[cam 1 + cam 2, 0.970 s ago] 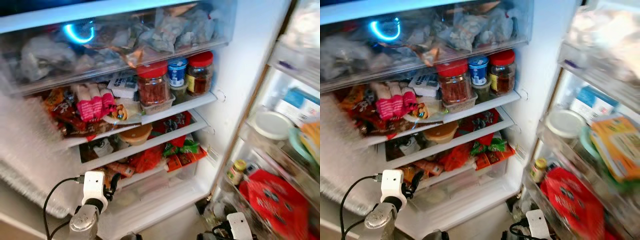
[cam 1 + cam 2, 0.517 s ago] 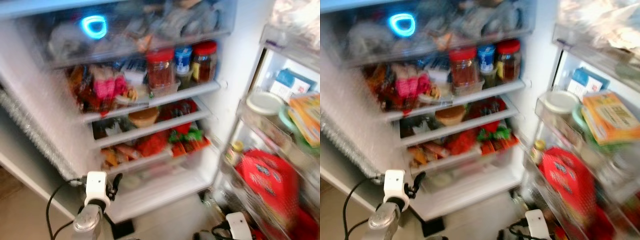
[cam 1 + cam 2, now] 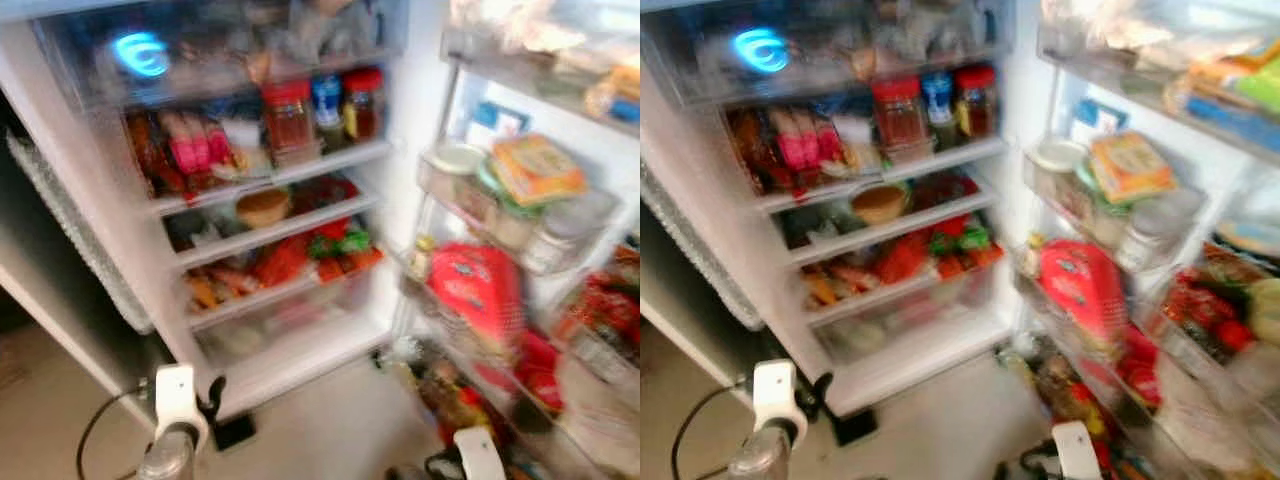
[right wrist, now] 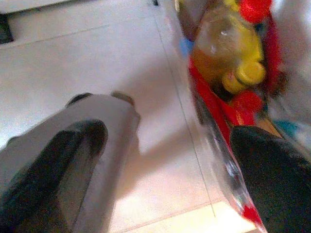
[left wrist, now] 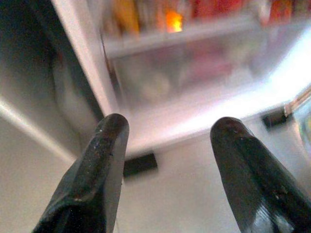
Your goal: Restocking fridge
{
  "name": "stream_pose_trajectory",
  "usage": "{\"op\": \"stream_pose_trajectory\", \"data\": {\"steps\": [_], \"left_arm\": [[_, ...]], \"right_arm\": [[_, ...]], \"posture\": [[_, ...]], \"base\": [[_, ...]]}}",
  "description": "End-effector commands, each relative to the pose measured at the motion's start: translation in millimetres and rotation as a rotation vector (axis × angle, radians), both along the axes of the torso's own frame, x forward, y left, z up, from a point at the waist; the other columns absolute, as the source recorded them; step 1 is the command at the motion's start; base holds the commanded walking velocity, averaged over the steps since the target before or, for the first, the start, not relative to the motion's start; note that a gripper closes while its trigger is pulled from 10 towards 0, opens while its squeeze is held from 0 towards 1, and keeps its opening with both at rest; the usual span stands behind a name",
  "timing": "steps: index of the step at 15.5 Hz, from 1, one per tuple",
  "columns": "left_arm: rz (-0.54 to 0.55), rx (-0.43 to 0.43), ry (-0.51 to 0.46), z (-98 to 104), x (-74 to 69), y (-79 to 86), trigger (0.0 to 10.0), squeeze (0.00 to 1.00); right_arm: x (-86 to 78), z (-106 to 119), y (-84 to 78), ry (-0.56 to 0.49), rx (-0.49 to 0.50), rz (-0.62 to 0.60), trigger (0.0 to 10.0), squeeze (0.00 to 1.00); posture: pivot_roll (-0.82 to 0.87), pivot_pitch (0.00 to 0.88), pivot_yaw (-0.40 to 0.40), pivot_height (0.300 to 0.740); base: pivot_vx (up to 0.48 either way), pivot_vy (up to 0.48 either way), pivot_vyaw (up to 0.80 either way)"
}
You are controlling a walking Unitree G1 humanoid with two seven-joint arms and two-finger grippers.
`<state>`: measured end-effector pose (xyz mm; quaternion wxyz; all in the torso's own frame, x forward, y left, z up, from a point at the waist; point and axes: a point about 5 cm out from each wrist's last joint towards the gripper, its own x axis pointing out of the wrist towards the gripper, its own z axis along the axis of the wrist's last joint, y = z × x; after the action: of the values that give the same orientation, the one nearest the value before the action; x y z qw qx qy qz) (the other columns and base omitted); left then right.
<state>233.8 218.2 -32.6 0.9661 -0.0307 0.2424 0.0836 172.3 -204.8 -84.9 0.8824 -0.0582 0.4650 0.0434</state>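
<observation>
Open fridge [image 3: 300, 340] seen ahead, both grippers held low before it.

The left gripper [image 5: 167, 160], fingers spread apart and empty, is pointed at the fridge's bottom drawer [image 5: 194, 73]; the right gripper [image 4: 165, 165], likewise spread, is held beside the door shelf [image 4: 228, 121].

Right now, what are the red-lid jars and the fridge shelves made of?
The two red-lid jars look like clear glass or hard plastic, since the reddish-brown food shows through; blur leaves it open. Their lids look like smooth red plastic. The fridge shelves look see-through with glossy white plastic front edges.
</observation>
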Motion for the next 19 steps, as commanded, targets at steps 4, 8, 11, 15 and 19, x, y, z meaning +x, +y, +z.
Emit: {"op": "stream_pose_trajectory", "data": {"steps": [4,8,11,15,19], "left_arm": [[0.082,-0.037,0.207,-26,-30.0,11.1,10.0,0.00],[0.099,-0.039,0.264,-36,-42.7,7.7,10.0,0.00],[0.112,-0.050,0.287,-39,-47.9,6.3,10.0,0.00],[0.116,-0.044,0.292,-39,-48.1,7.8,10.0,0.00],[0.104,-0.034,0.313,-41,-51.4,8.9,10.0,0.00]], "right_arm": [[-9.2,-4,0.0,0.039,0.003,0.000,10.0,0.00],[-9.4,-5,0.6,0.040,0.008,0.003,10.0,0.00],[-9.8,-5,1.1,0.039,0.010,0.002,10.0,0.00],[-10.2,-5,1.4,0.042,0.013,-0.002,10.0,0.00],[-10.8,-5,2.4,0.045,0.015,0.002,10.0,0.00]], "posture": [[-0.15,0.000,0.030,0.656],[-0.14,0.000,0.026,0.656],[-0.14,0.000,0.030,0.656],[-0.14,0.000,0.033,0.656],[-0.14,0.000,0.041,0.656]], "base": [[0.000,0.210,0.00],[0.000,0.480,0.00],[0.000,0.480,0.00],[0.000,0.480,0.00],[0.000,0.476,0.00]]}}
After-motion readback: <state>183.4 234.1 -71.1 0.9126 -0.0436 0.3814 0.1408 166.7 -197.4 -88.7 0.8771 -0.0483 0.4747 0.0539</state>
